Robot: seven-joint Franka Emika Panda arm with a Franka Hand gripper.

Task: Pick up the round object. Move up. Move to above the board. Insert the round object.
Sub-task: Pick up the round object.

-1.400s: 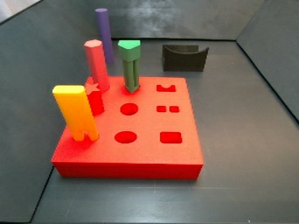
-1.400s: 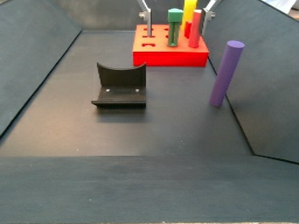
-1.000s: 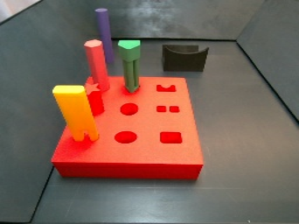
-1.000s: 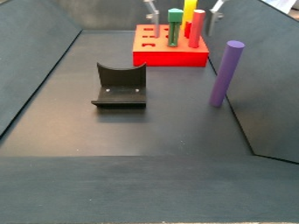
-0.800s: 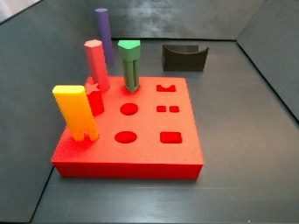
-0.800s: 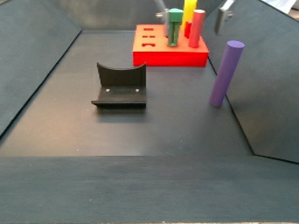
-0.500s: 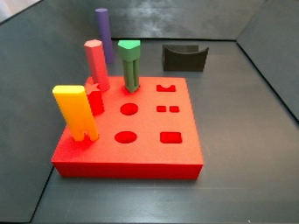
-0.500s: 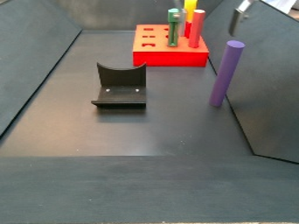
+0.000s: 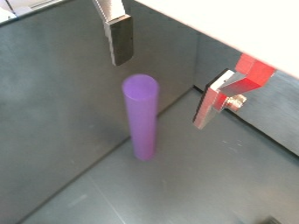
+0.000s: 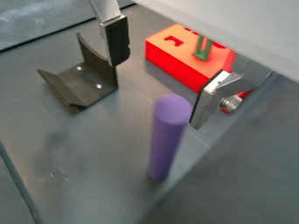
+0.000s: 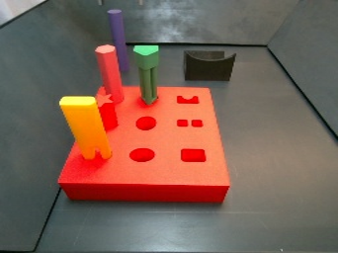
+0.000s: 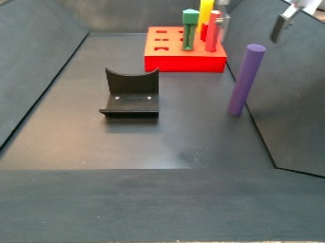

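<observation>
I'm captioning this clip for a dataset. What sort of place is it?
Probably a robot peg-insertion test enclosure: dark walled floor, a red board with shaped holes and pegs, a purple round object standing apart, the open gripper above it.

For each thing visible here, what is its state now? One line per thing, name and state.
Purple peg: upright on the floor, off the board, not held.
Pincer: open, above the purple peg, empty.
Board: flat on the floor; round hole free.
Green peg: upright in the board.
Pink peg: upright in the board.
Yellow peg: upright in the board.
Fixture: on the floor, empty.
</observation>
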